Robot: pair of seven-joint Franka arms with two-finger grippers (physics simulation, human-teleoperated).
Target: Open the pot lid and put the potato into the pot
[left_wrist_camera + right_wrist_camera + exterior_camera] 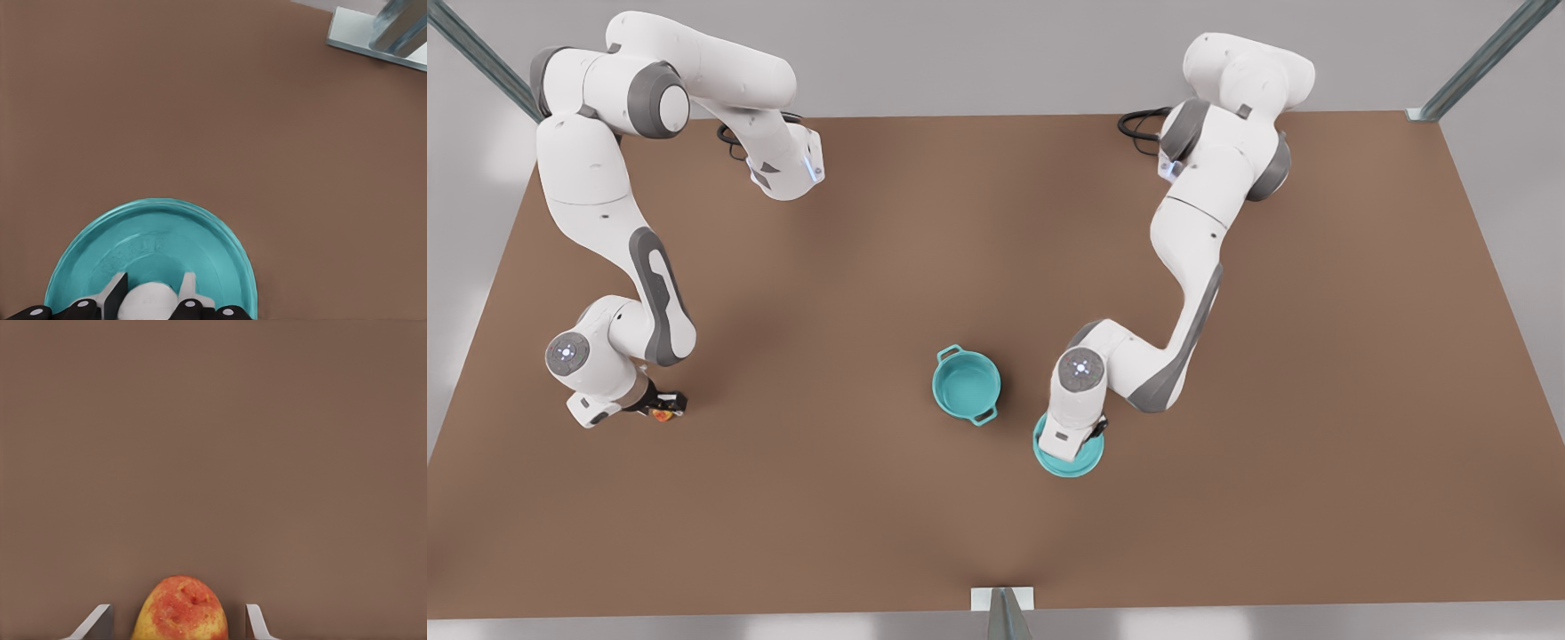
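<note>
The teal pot stands uncovered at the table's middle, its inside bare. Just to its right in the front view lies the pot lid, a flat teal disc. My left gripper reaches down over it, fingers closed against the white knob. I cannot tell whether the lid rests on the table or hangs just above it. Far off at the front view's left, the yellow and orange-red potato sits on the table. My right gripper straddles this potato, open, with a gap on each side.
A metal post on a white base stands at the table's near edge, and its base shows in the left wrist view. Slanted frame bars rise at the far corners. Bare brown tabletop lies between potato and pot.
</note>
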